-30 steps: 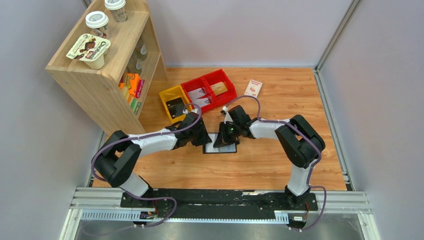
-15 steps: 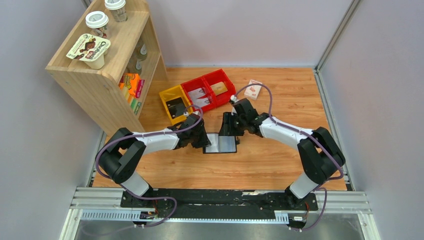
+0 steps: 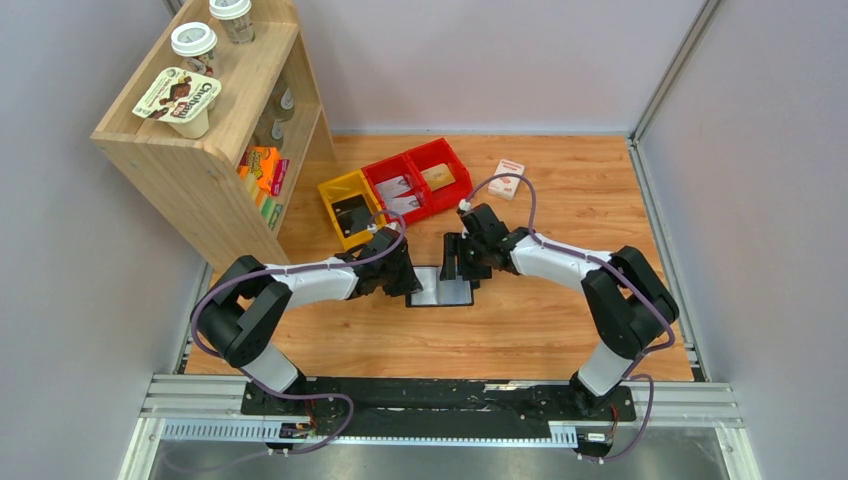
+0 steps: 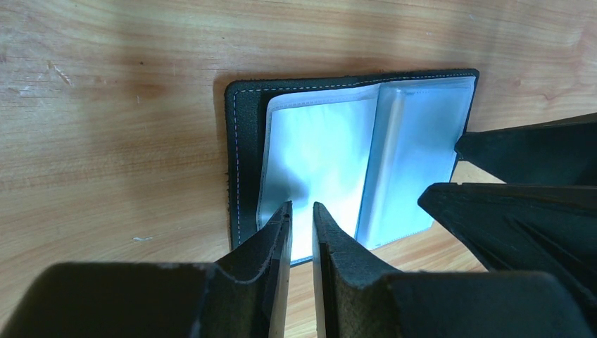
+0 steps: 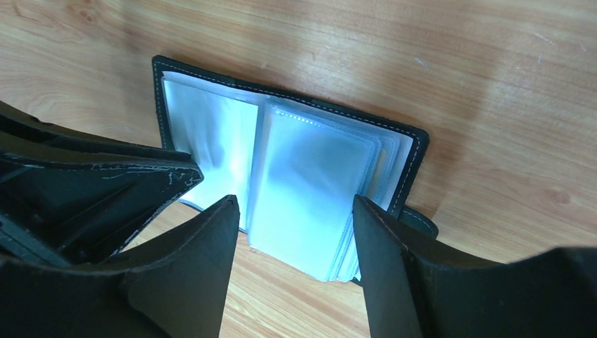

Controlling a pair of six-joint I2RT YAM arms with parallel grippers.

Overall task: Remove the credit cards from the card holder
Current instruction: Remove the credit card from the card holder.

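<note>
The card holder (image 3: pixel 447 291) lies spread open around the middle of the wooden surface (image 3: pixel 530 325), its pale blue-grey sleeves facing up (the closing tab pokes out at one edge). The left gripper (image 4: pixel 301 208) sits at the holder's left half, its fingers almost together with only a thin slit between them and nothing seen in it. The right gripper (image 5: pixel 294 204) hangs over the right half, spread wide and empty. Toward the far edge stand red bins (image 3: pixel 415 180) and a yellow bin (image 3: pixel 348 205).
</note>
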